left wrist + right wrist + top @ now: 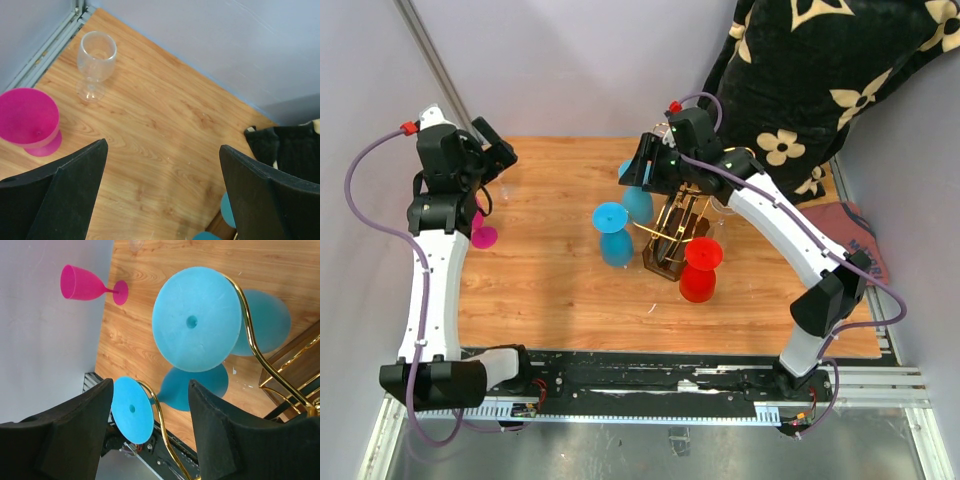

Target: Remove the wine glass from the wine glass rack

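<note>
The wine glass rack (672, 240), gold wire on a dark brown base, stands on the wooden worktop (550, 290) right of centre. Two blue wine glasses hang from it upside down with their feet uppermost. The far blue wine glass (638, 203) is at the rack's far-left side, and the near blue wine glass (614, 240) is beside it, closer to the arms. A red wine glass (701, 270), also foot-up, is at the rack's near-right side. The right pincer (150, 390) is at the foot of the far blue glass, its fingers apart and pinching nothing. In the wrist view that foot fills the space just ahead of the fingertips. The smaller foot of the near glass shows between the fingers, but its depth cannot be judged. The left pincer (162, 145) is spread wide above the far-left part of the worktop, well apart from the rack. Below it stand an upright pink wine glass (27, 120) and a clear wine glass (96, 57) near the wall. A black fabric (840, 80) with cream flower and monogram shapes hangs at the far right. No lettering on it can be read.
</note>
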`<action>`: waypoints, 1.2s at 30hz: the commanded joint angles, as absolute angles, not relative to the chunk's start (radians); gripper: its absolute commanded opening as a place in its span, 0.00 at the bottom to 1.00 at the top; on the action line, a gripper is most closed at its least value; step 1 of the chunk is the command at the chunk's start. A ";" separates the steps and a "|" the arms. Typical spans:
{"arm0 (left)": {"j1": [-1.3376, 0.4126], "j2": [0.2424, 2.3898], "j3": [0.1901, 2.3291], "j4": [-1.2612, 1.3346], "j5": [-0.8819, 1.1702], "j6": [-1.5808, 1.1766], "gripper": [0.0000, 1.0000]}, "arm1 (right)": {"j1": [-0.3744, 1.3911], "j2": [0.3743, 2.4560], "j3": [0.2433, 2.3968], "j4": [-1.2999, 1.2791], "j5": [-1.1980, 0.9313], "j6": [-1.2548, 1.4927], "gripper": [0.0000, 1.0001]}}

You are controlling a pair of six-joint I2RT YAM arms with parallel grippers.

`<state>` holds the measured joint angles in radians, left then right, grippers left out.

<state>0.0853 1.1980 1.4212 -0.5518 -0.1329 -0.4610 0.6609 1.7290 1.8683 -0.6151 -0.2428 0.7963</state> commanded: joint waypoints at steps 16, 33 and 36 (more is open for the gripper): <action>0.082 1.154 1.445 -0.587 0.012 -0.472 1.00 | 0.686 1.681 1.718 -0.508 0.010 1.046 0.58; 0.082 1.140 1.454 -0.579 0.047 -0.475 1.00 | 0.689 1.787 1.835 -0.567 0.075 1.048 0.45; 0.082 1.141 1.453 -0.577 0.049 -0.471 1.00 | 0.691 1.784 1.835 -0.559 0.080 1.038 0.35</action>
<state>0.0834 1.1572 1.4212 -0.5865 0.0254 -0.4763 0.6865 1.7752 1.8019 -0.5186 0.0261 1.0401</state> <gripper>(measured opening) 0.994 0.394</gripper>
